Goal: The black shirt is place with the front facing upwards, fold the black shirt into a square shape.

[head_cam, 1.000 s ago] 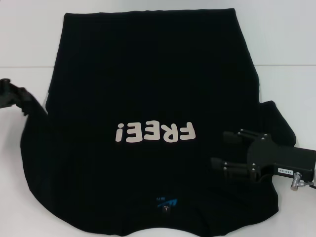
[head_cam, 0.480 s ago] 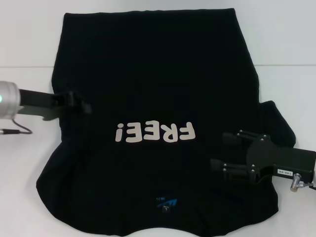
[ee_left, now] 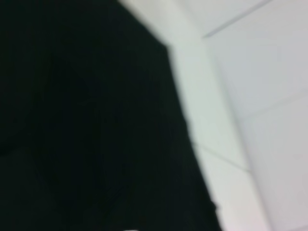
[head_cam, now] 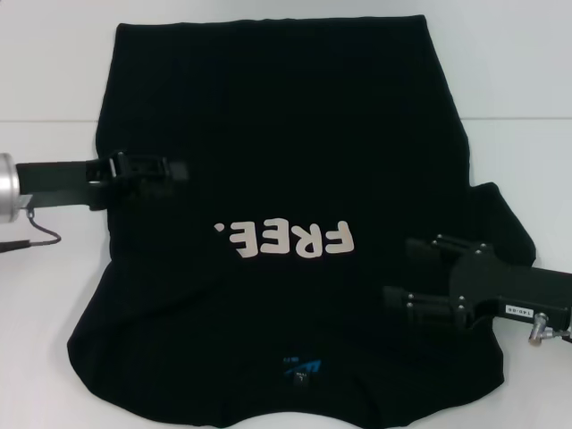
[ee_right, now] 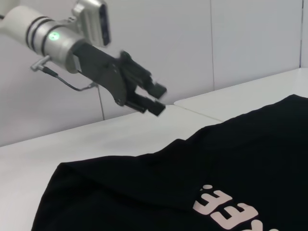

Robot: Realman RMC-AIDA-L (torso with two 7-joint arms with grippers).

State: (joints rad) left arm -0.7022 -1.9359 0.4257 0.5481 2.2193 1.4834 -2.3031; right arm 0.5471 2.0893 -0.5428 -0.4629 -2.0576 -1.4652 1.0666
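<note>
Jaws of left gripper (head_cam: 174,170) parted, empty, raised above the left edge of the black shirt (head_cam: 277,161). Jaws of right gripper (head_cam: 404,273) spread apart, holding nothing, over the shirt's right side near the sleeve. Black shirt front up on white tabletop (head_cam: 509,80); left sleeve folded inward, covering the end of the white lettering (head_cam: 290,239).

Shirt (head_cam: 286,152) on table (head_cam: 54,80) (seemingly flat)
</note>
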